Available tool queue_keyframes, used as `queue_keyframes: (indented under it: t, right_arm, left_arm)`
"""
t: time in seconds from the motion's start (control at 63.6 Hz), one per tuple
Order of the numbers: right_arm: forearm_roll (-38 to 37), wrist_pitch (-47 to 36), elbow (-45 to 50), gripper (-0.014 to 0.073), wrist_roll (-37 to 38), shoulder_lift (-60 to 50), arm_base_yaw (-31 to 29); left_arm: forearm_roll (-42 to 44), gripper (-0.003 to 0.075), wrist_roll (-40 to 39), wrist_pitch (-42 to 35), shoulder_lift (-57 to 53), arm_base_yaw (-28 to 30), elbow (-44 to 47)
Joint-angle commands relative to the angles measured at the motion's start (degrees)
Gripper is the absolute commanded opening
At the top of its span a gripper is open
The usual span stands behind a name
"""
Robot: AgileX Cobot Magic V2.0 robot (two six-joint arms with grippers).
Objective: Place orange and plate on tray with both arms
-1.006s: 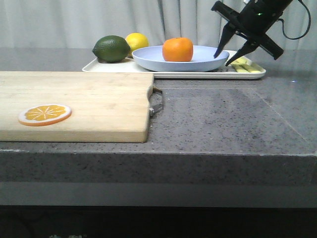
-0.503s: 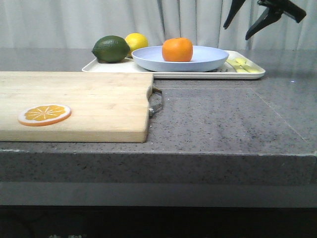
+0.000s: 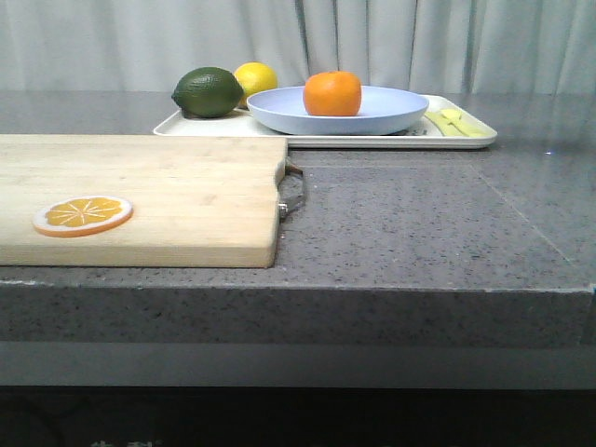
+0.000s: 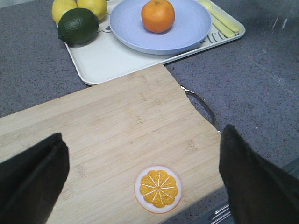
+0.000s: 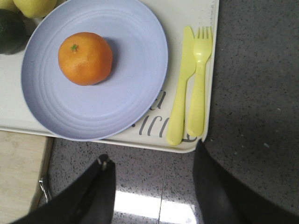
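Orange (image 5: 85, 58), whole, round and bright-skinned, sits on the wide pale lavender-blue plate (image 5: 121, 102), which rests on the flat cream rectangular tray (image 5: 205, 28) on the grey speckled table (image 3: 419, 214). Both lie well beyond the right gripper (image 5: 152, 191), whose jaws stand spread apart, holding nothing. The left gripper (image 4: 142, 182) hangs with jaws wide open over the pale wooden cutting board (image 4: 117, 121), a flat orange slice (image 4: 158, 189) between them.

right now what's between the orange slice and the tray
Only bare wood of the cutting board. In the left wrist view nothing sits between the orange slice and the tray.
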Motion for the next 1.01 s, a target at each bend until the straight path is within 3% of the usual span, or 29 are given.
queue_keyframes:
  t: [0.0, 0.126, 0.66, 0.99]
  right_arm:
    - [-2.48, 3.69, 1.85, 0.0402, -0.73, -6.92, 1.62]
    - [-7.00, -0.73, 11.02, 0.0402, -0.67, -15.04, 3.81]
    - [-7.57, -20.22, 62.55, 0.0402, -0.67, -54.63, 3.76]
    - [-10.03, -22.65, 77.53, 0.0402, -0.67, -71.59, 3.76]
  left_arm:
    - [0.00, 0.0631, -0.46, -4.20, -0.18, 0.22, -1.42]
    - [0.00, 0.0631, -0.46, -4.20, -0.18, 0.22, -1.42]
    - [0.00, 0.0631, -0.46, -4.20, -0.18, 0.22, -1.42]
    - [0.00, 0.0631, -0.46, -4.20, -0.18, 0.22, -1.42]
